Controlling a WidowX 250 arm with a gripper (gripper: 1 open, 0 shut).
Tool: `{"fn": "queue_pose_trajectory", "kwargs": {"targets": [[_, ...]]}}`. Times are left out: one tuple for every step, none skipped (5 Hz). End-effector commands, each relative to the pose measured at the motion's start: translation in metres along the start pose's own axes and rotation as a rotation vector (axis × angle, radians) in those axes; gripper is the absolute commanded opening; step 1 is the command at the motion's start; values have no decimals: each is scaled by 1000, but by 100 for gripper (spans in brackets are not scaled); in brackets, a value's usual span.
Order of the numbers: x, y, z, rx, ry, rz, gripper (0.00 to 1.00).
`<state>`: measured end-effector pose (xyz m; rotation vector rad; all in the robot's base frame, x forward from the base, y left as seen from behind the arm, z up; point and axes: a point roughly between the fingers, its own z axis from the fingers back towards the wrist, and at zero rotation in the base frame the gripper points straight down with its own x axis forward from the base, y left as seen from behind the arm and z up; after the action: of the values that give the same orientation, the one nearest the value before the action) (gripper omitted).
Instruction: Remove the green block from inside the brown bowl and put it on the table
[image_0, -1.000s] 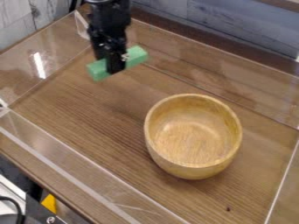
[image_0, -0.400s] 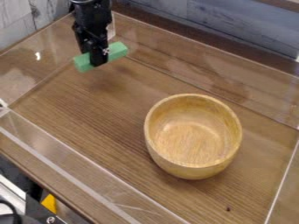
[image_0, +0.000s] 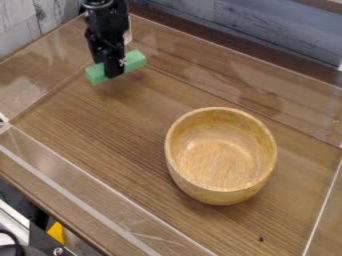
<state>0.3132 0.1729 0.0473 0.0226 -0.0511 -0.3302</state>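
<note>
arm above gripper (image_0: 114, 62) cut off at top edge, green block (image_0: 118, 68) middle hidden behind fingers, block-table contact unclear

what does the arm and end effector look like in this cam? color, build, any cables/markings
All black. The end effector is a narrow two-finger unit hanging from a blocky black wrist housing that runs out of the top of the frame, so little of the arm shows. No markings or loose cables can be made out at this resolution.
</note>
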Motion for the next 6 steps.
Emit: {"fn": "queue_pose_trajectory", "kwargs": {"targets": [[3,2,3,41,-27,-22,0],[-7,8,4,39,-29,-12,0],[-18,14,6,37,-32,-3,0],[-18,15,7,35,-36,-7,0],[-17,17,8,33,-39,-9,0],[-23,20,4,36,-38,66,0]]}}
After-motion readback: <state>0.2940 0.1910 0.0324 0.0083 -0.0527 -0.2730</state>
